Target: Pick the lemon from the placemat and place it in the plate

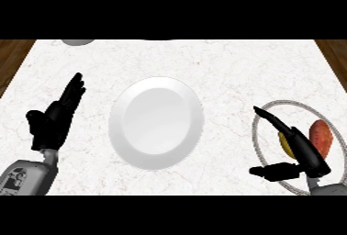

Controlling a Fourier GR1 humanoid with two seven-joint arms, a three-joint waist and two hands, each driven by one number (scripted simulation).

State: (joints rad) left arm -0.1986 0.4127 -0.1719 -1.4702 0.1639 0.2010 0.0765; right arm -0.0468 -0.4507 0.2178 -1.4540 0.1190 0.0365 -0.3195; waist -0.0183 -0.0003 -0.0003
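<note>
At the far left, wood (12, 57) showed past the edge of the white marbled counter (217, 64). A grey rounded thing (78, 41) sat at the counter's far edge, cut off by the top of the view, so what it was could not be told.

The left hand (53, 121) rested near the left edge, well apart from everything else. Its fingers were straight and pointed away from the robot, and it held nothing.

The white plate (156, 121) lay in the middle of the counter with nothing on it. Bare counter showed on both of its sides.

The round mat (298, 117), pale with a grey ring at its rim, lay at the right and ran off the right edge of the view. The right hand (305, 153) hung over the mat's near part. Its fingers were straight and together, slanting up and to the left, and its thumb (274, 172) stuck out apart from them toward the plate.

The lemon (287, 146) was on the mat, only a yellow sliver of it showing beside the fingers. Whether the hand touched it could not be told. Just to its right lay an orange-red oval thing (321, 137), also on the mat.
</note>
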